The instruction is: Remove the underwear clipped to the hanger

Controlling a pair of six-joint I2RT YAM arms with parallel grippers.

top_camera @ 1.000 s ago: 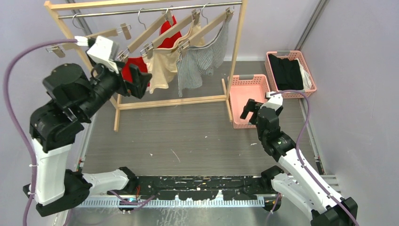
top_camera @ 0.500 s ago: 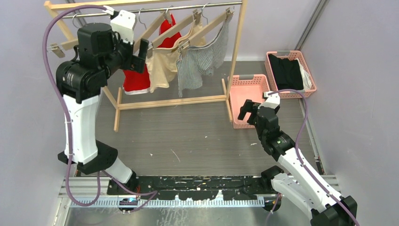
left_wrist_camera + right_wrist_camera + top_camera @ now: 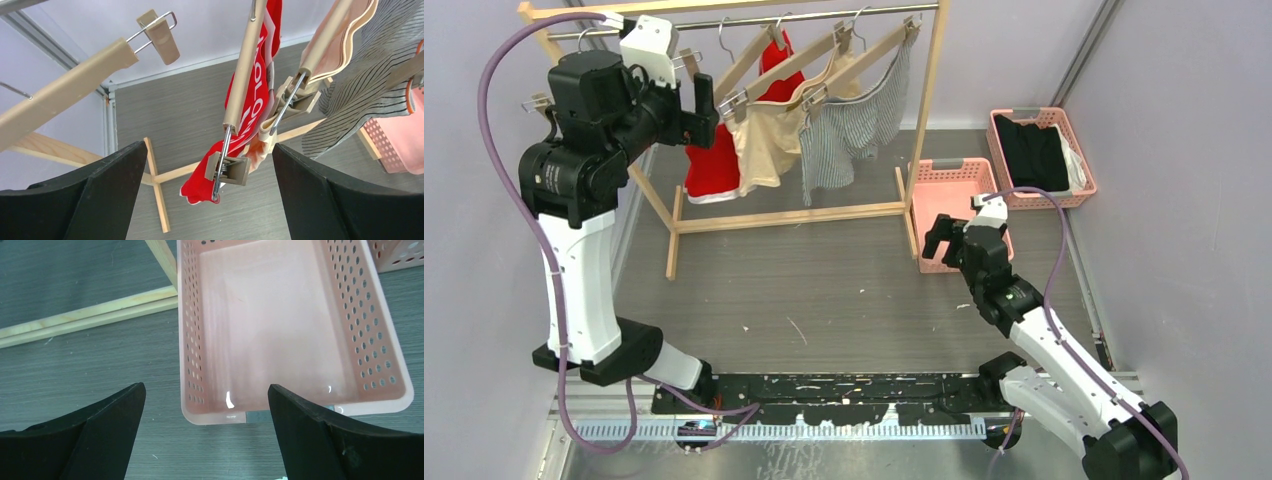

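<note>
From above, the left pincer has swung up to the rack, level with the hanger holding the red underwear, so unclipping looks about to begin; the beige underwear and striped underwear hang clipped beside it. The left wrist view shows its jaws spread wide and empty, the red pair's clip ahead and untouched. In the right wrist view the right pincer hangs spread and empty over the pink basket

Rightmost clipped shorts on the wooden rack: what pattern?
The soft boxer-style shorts have thin grey-and-white stripes; the top external view shows them best.
</note>
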